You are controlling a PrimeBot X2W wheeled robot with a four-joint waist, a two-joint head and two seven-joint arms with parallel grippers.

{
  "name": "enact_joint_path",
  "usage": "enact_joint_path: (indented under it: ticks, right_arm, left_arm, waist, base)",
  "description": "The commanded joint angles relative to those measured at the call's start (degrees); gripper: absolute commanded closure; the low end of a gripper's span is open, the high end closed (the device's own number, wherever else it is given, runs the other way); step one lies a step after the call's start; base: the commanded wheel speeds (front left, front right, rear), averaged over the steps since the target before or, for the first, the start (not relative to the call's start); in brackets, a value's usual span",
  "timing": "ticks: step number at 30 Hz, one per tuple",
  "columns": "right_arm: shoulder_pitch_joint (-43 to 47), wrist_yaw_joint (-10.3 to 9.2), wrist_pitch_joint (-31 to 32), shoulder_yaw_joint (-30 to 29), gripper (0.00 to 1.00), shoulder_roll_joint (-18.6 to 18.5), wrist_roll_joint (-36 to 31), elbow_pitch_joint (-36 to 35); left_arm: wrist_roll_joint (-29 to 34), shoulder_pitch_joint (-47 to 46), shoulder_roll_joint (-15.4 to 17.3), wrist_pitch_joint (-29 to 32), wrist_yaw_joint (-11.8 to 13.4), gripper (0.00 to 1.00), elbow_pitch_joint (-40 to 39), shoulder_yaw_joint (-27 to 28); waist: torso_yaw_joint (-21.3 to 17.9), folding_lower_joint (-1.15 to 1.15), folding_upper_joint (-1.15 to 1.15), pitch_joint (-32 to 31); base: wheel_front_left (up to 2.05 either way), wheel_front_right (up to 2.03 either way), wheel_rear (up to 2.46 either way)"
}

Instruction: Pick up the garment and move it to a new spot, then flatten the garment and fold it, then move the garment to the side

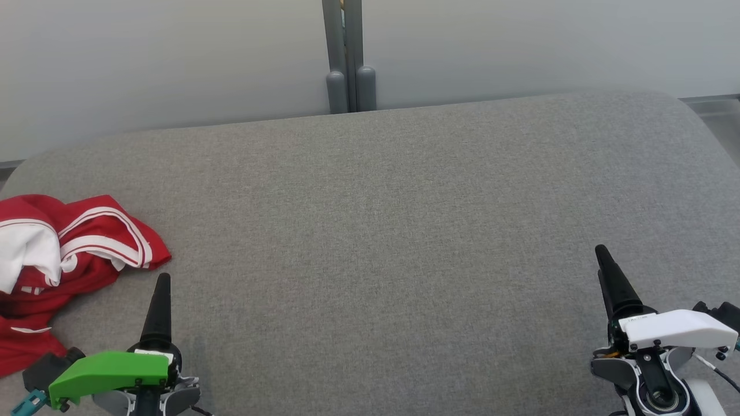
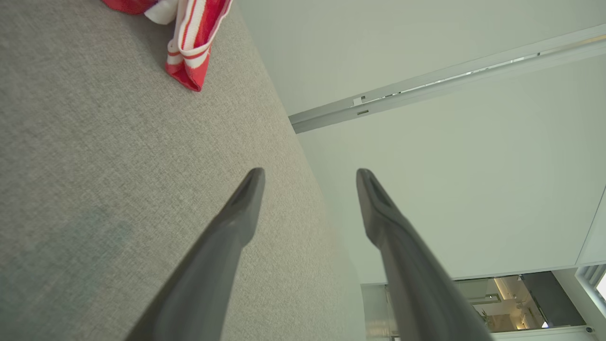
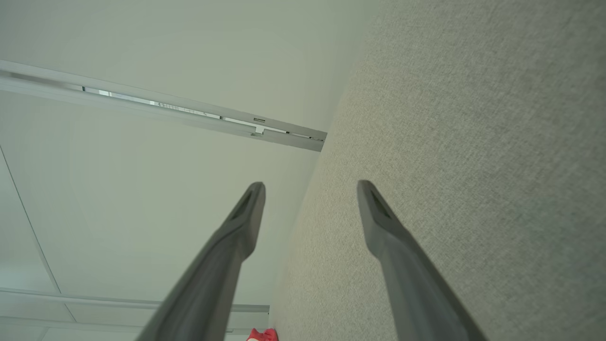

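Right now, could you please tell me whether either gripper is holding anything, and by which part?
Nothing is held: the left gripper and right gripper are both open and empty; the garment lies loose on the cushion.

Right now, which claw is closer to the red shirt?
The left claw, the green-topped one beside the red shirt; the white-topped right claw is far across.

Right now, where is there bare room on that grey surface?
The grey surface is bare between the left gripper and right gripper, back to its far edge. Crowded: the near left corner, under the crumpled red garment.
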Motion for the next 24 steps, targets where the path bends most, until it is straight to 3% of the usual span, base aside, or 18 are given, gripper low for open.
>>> enact_joint_path:
  ticks: [1, 24]
  right_arm:
    - [-0.48, 0.02, -0.83, 0.47, 0.00, -0.65, -3.13, -1.39]
    - [0.95, 0.03, -5.92, 2.99, 0.00, -2.41, -24.57, -3.41]
  left_arm:
    - [3.57, -0.89, 0.48, -0.71, 0.29, 0.00, -1.23, -0.28]
    - [26.22, 0.39, 0.85, -6.03, 2.90, 0.00, -1.77, -2.52]
  waist:
    - [-0.03, 0.00, 0.00, 0.00]
    - [-0.27, 0.00, 0.00, 0.10]
  base:
    - [0.00, 0.00, 0.00]
    - [0.00, 0.00, 0.00]
